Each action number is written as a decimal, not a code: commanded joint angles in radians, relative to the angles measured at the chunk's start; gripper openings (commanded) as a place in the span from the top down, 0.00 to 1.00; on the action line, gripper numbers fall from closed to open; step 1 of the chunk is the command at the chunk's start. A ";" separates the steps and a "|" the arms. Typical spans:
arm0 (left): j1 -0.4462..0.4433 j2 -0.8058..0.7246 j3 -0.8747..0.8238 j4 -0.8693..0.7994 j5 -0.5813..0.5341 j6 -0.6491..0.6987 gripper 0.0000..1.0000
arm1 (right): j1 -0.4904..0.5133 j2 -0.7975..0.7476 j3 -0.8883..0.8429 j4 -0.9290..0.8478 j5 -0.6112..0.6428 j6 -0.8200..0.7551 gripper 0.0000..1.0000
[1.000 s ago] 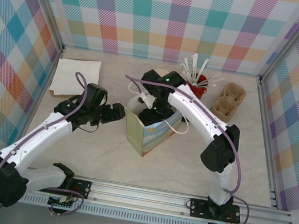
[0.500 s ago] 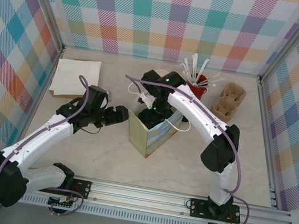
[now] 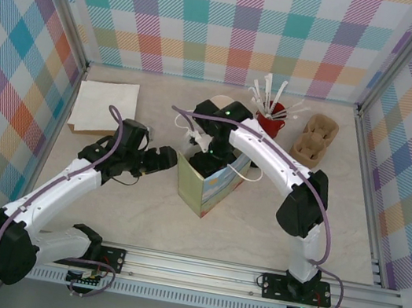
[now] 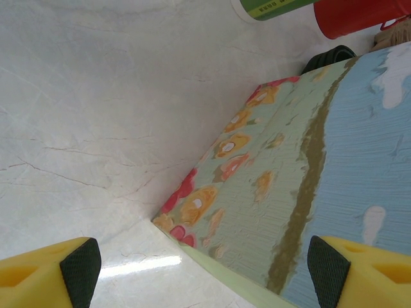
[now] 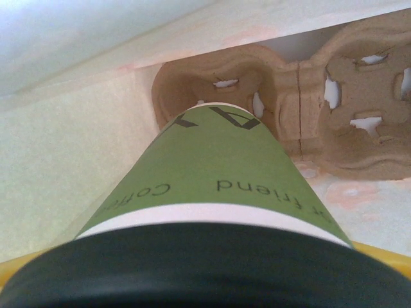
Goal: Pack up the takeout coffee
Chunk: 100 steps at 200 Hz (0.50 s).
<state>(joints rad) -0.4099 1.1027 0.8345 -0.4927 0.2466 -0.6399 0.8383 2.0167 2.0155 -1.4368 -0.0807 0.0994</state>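
1. Right gripper (image 5: 205, 264): clamped on the takeout coffee (image 5: 212, 168) just under the lid. In the right wrist view, slivers of its yellow fingers (image 5: 388, 251) show on both sides of the cup.
2. Coffee, appearance: round black plastic lid nearest the lens, then a narrow cream band, then an olive-green wall with dark print reading "friend" and part of "Coffee".
3. Coffee, orientation: the long axis runs straight away from the wrist camera, lid towards the gripper and base pointing down. The cup looks upright.
4. Coffee, location: inside the paper bag (image 5: 64, 144). Its base is over a well of a moulded pulp cup carrier (image 5: 359, 109) on the bag floor. Whether the base is seated in the well cannot be told.
5. Right arm, top view: elbow raised at right, white forearm slanting up and left, wrist folded so that the right gripper (image 3: 206, 154) points down into the bag (image 3: 211, 191) mouth.
6. Left gripper (image 4: 204, 263): jaws wide apart, holding nothing. A lower corner of the flower-printed bag (image 4: 308, 160) lies between the black pads (image 4: 80, 263). Contact cannot be told.
7. Left arm, top view: long link rising up and right from its base, with the left gripper (image 3: 164, 158) levelled at the bag's left side.
8. On the marble-look table (image 3: 132, 213):
   - a red cup of white stirrers (image 3: 274, 116) behind the bag;
   - a second pulp carrier (image 3: 315, 139) at far right;
   - napkins (image 3: 105, 104) at far left.
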 commanded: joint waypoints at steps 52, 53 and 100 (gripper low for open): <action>-0.020 -0.048 -0.028 0.029 0.026 -0.026 0.14 | 0.007 -0.013 -0.009 0.001 0.013 0.152 0.24; -0.020 -0.048 -0.028 0.029 0.026 -0.026 0.14 | 0.007 -0.014 -0.009 0.000 0.013 0.151 0.24; -0.022 -0.091 0.012 -0.053 -0.011 0.000 0.13 | -0.012 -0.072 -0.034 -0.014 0.039 0.161 0.24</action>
<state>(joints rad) -0.4240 1.0573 0.8196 -0.4900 0.2569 -0.6621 0.8371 2.0098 2.0052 -1.4296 -0.0601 0.2298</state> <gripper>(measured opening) 0.859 0.833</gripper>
